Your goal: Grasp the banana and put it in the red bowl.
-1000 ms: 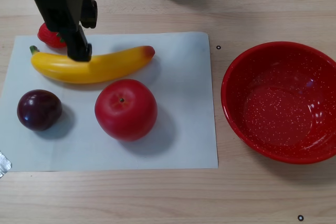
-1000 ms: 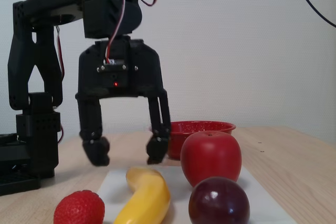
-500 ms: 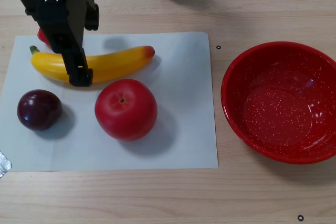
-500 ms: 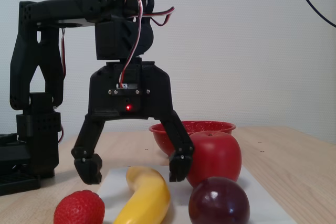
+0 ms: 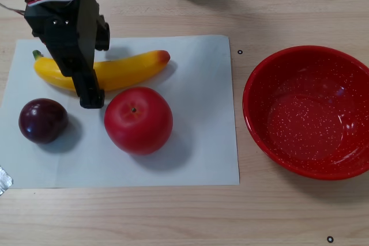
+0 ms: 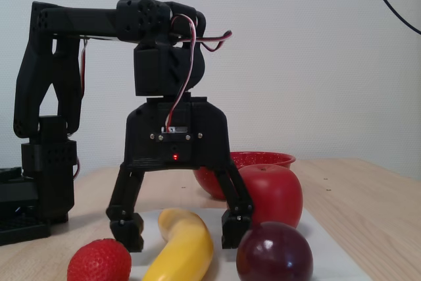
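Note:
The yellow banana [image 5: 130, 67] lies on a white sheet of paper, its orange-red tip to the right in the other view. In the fixed view the banana [image 6: 181, 248] points toward the camera. My gripper [image 5: 81, 73] is open and straddles the banana's left half, one finger on each side. In the fixed view the gripper [image 6: 183, 231] has its fingertips [image 6: 237, 228] low beside the banana, near the sheet, and not closed on it. The red bowl [image 5: 308, 110] stands empty on the wooden table to the right of the sheet; its rim shows in the fixed view [image 6: 276, 158].
A red apple [image 5: 138, 120] and a dark plum [image 5: 43, 120] lie on the paper [image 5: 196, 142] just in front of the banana. A strawberry [image 6: 99, 262] shows only in the fixed view, to the left of the banana. The arm's base [image 6: 39, 189] stands at the left of that view.

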`<state>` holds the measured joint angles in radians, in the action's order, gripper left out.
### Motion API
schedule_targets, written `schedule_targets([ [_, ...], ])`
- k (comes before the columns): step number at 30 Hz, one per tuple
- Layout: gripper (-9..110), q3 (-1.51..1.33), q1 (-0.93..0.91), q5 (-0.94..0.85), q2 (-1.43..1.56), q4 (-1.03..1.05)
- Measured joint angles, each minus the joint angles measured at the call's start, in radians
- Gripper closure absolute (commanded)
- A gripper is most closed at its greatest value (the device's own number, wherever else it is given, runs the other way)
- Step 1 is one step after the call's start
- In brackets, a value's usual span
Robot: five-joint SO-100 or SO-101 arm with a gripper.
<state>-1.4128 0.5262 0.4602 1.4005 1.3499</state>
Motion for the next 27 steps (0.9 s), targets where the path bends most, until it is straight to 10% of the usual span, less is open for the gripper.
schedule_targets([
  [18,101,0.012,-0.014,-0.020,-0.025,-0.023],
  [27,101,0.054,-0.011,-0.032,-0.031,0.141],
])
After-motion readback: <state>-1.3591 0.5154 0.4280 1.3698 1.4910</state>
